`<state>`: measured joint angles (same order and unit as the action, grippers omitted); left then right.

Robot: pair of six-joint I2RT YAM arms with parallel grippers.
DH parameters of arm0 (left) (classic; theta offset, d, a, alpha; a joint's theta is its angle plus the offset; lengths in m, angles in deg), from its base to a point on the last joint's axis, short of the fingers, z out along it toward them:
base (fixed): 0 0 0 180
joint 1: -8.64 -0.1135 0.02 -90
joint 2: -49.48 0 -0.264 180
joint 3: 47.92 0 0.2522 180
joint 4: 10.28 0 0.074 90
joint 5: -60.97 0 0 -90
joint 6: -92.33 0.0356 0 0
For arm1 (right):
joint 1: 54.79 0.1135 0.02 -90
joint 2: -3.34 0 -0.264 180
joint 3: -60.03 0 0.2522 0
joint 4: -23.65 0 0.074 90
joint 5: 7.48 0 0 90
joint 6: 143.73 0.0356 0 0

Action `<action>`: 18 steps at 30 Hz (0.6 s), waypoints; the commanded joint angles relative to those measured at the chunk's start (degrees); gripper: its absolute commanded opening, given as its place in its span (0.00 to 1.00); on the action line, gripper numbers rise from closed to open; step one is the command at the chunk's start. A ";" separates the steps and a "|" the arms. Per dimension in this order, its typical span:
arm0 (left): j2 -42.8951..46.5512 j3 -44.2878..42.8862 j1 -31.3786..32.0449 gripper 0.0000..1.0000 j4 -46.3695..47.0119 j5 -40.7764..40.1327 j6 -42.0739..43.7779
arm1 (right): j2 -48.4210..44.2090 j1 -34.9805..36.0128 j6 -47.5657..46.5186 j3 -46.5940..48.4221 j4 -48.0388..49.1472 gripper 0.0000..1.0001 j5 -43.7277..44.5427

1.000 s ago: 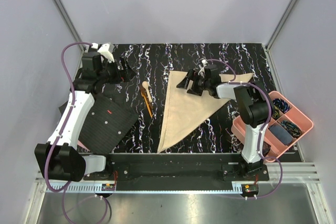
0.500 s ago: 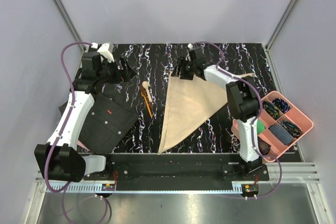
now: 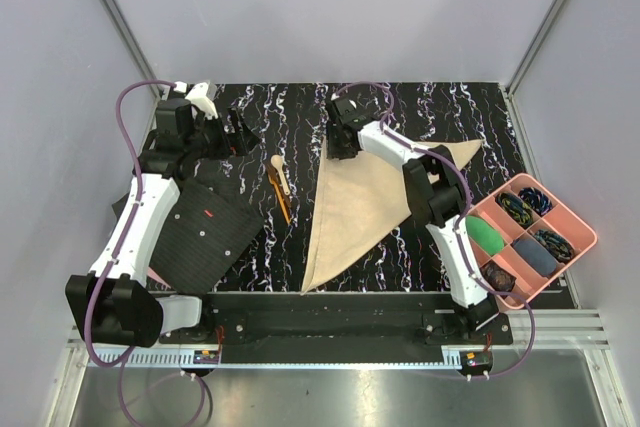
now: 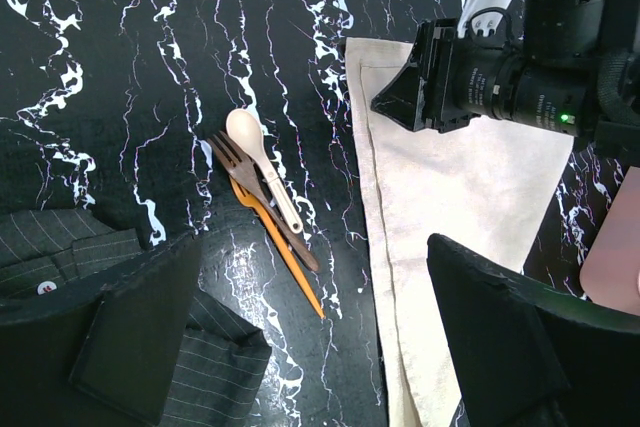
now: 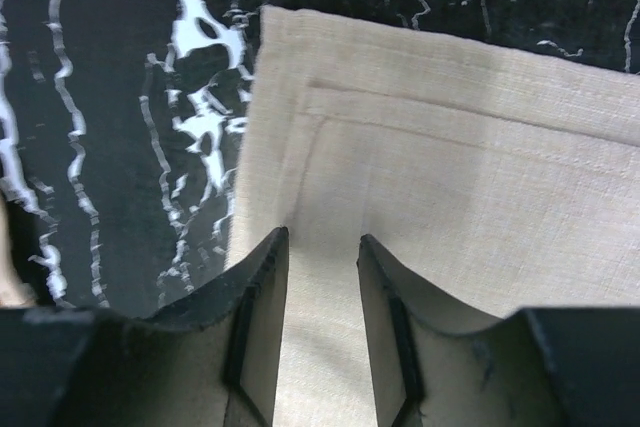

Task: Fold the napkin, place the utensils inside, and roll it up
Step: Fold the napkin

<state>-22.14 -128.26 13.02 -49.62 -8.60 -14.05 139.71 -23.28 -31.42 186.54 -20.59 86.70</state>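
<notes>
Both spoon (image 4: 245, 130) and stick (image 4: 300, 282) lie left of centre, near the wide-spread left pincer (image 4: 315, 287); the right pincer (image 5: 322, 237), narrowly parted, is over the napkin (image 5: 480, 147) at its top corner.

The white-and-black left arm (image 3: 148, 212) is rising from its base at the near left and bending forward. It is carrying the black two-finger left hand (image 3: 236, 132) raised and tilted downward, with its broad dark fingers (image 4: 140, 337) standing wide apart. The white-and-black right arm (image 3: 452, 249) is arching far forward and toward the left, its elbow lifted. The black right hand (image 3: 338, 147) at its end is pointing steeply down and sitting low, its two slim fingers (image 5: 262, 292) leaving only a narrow gap between them.
</notes>
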 commanded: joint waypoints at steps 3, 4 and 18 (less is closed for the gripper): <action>1.57 0.14 -0.25 0.98 2.73 1.46 -0.14 | 3.19 0.31 -2.18 3.53 -3.71 0.40 3.29; 1.48 0.14 -0.25 0.98 2.64 1.37 -0.14 | 3.54 0.31 -2.27 3.79 -3.97 0.41 3.29; 1.57 0.14 -0.25 0.98 2.73 1.37 -0.05 | 3.54 3.03 -3.14 7.92 -6.17 0.41 4.34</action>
<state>-22.14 -128.26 13.02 -49.62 -8.58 -14.16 142.03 -22.12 -33.30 191.00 -25.12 89.17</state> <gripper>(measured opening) 0.973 0.409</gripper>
